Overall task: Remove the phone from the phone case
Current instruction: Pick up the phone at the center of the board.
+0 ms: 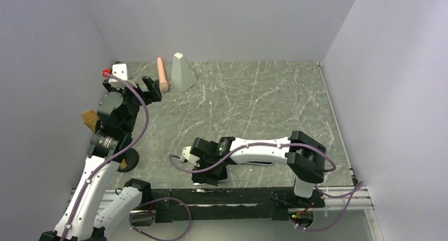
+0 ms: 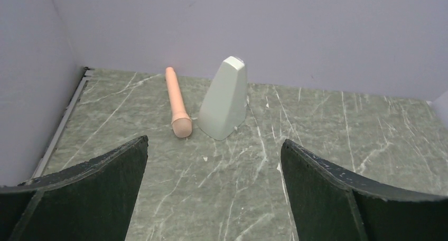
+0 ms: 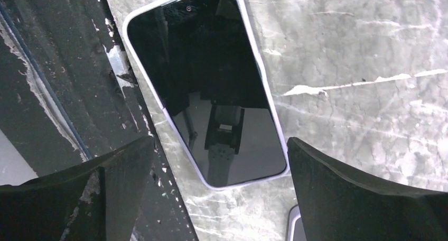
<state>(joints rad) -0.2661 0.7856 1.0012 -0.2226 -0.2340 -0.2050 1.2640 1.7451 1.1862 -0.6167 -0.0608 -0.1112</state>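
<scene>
On the left, our left gripper (image 2: 214, 143) hangs above the table (image 2: 317, 124), its fingers spread wide with nothing between them. Beyond it, near the back wall, a peach rod (image 2: 177, 101) lies just beside a pale wedge-shaped block (image 2: 224, 101). Further right, at the table's near edge, our right gripper (image 3: 221, 143) hovers over the phone (image 3: 206, 82), fingers wide apart, gripping nothing. The phone lies screen up, seated in the phone case (image 3: 268, 101), whose pale rim frames it. In the right wrist view its long axis runs from upper left to lower right, camera dot at the upper end, one long side just beside the black rail (image 3: 68, 66). From above, the gripper hides most of it. A rounded corner (image 3: 293, 225) at the bottom of the wrist view is cut off; we cannot tell what it is
</scene>
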